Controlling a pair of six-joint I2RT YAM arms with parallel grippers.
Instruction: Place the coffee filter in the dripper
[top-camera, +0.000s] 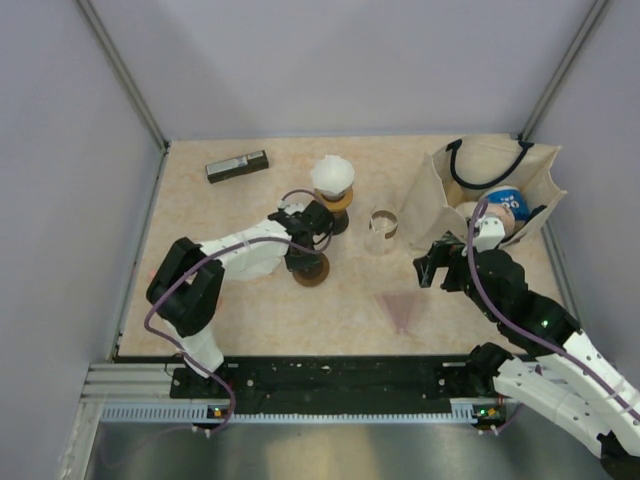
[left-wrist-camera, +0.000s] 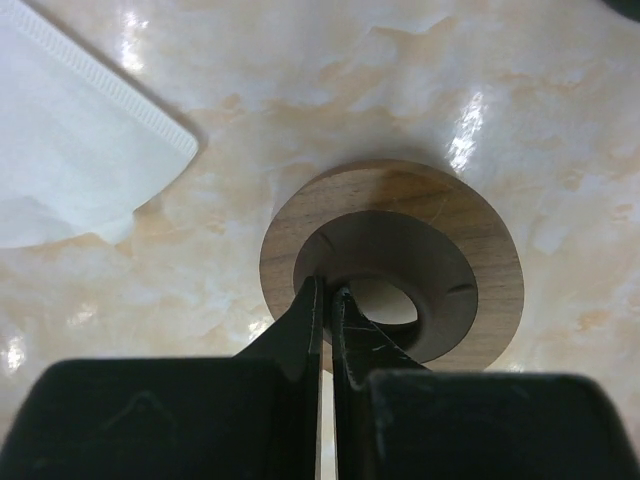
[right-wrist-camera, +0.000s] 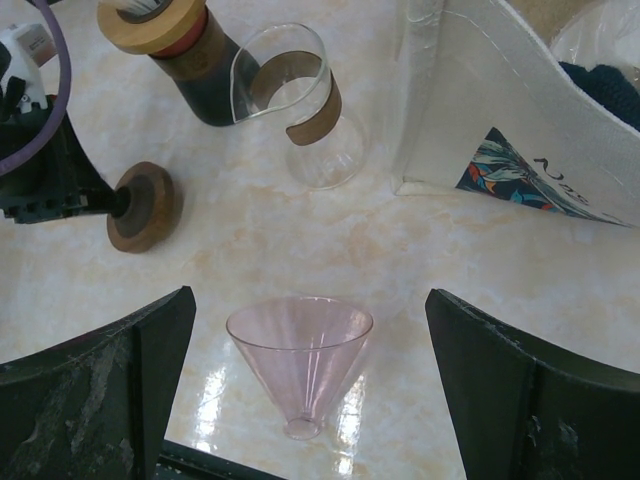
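Upper centre of your overhead view: white coffee filter (top-camera: 332, 174) sits atop a dark, wooden-collared stand (top-camera: 338, 215). Dripper (top-camera: 402, 310), a pink glass cone, lies on its side toward the lower right, framed in the wrist view between your right gripper's (right-wrist-camera: 307, 300) wide-spread fingers. Left gripper (left-wrist-camera: 328, 300) — fingers pressed almost together at the wooden ring's (left-wrist-camera: 480, 270) hole; you cannot tell whether they grip it.

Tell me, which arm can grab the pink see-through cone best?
Right. The open right hand faces the pink clear plastic cone, while the left hand is shut on the round wooden ring.
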